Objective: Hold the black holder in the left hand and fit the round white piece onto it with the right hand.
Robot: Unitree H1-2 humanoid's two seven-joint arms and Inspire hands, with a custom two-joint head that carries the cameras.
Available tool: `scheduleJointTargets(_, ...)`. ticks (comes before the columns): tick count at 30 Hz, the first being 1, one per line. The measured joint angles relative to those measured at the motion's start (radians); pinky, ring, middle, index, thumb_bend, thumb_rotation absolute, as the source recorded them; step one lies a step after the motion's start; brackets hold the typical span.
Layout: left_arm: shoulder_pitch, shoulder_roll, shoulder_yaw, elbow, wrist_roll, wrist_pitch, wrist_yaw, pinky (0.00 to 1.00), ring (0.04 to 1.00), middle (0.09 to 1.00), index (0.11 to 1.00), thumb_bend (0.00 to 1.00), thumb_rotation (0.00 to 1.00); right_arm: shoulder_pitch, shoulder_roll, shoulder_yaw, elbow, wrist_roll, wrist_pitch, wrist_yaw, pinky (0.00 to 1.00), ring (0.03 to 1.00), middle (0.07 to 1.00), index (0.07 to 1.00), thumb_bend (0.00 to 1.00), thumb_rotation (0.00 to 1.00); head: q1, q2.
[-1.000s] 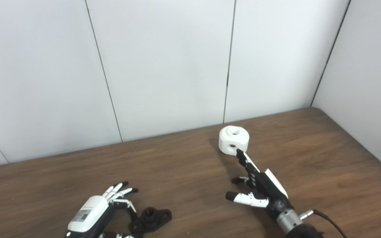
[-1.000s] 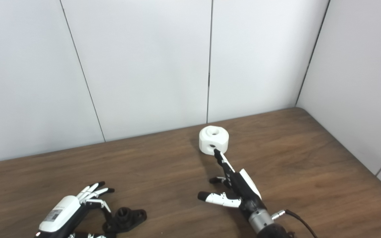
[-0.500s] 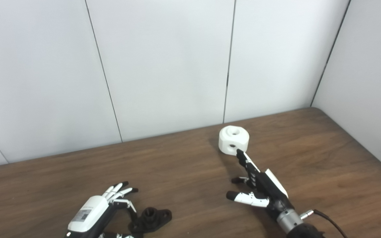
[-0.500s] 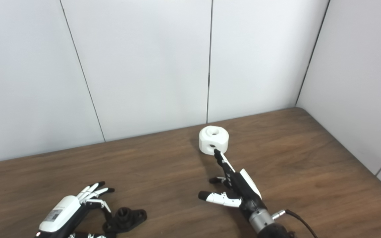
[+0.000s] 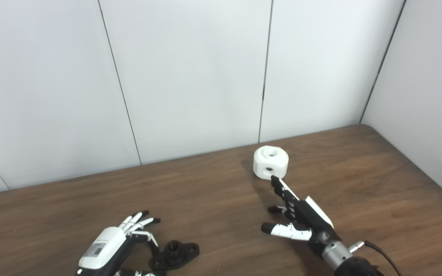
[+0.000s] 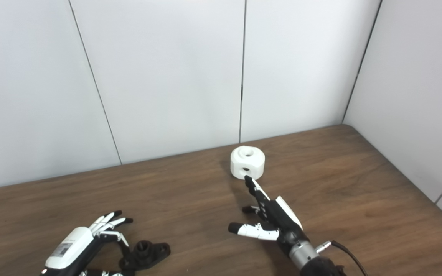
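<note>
The round white piece [image 5: 271,162] stands on the brown table near the back wall, with a hole in its top and another in its side. My right hand [image 5: 297,216] lies open just in front of it, fingers stretched toward it and thumb out to the left; the longest fingertip sits at the piece's base. The black holder [image 5: 175,254] lies flat near the front edge. My left hand [image 5: 118,242] rests open beside it on the left, its thumb side close against the holder without grasping it.
White wall panels close off the back and the right side of the table [image 5: 378,180]. A black cable [image 5: 376,253] trails from my right wrist.
My right hand has drawn back slightly toward the front and left, its fingertip now just below the white piece. The left hand and both parts are where they were.
</note>
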Motion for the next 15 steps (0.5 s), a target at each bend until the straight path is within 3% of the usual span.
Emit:
scheduleJointTargets(7, 0.0, 0.0, 0.001, 0.0, -0.001, 0.0, -0.003, 1.0, 0.993, 0.902, 0.48, 0.52, 0.05, -0.004, -0.019, 0.012, -0.005, -0.006, 0.008, 0.008, 0.78, 0.965, 1.0, 1.0, 0.91, 0.62, 0.0, 0.0)
scheduleJointTargets(15, 0.0, -0.001, 0.002, 0.0, -0.001, 0.0, -0.003, 1.0, 0.995, 0.901, 0.48, 0.52, 0.05, -0.005, -0.025, 0.018, -0.005, -0.009, 0.007, 0.007, 0.77, 0.956, 1.0, 1.0, 0.94, 0.64, 0.0, -0.002)
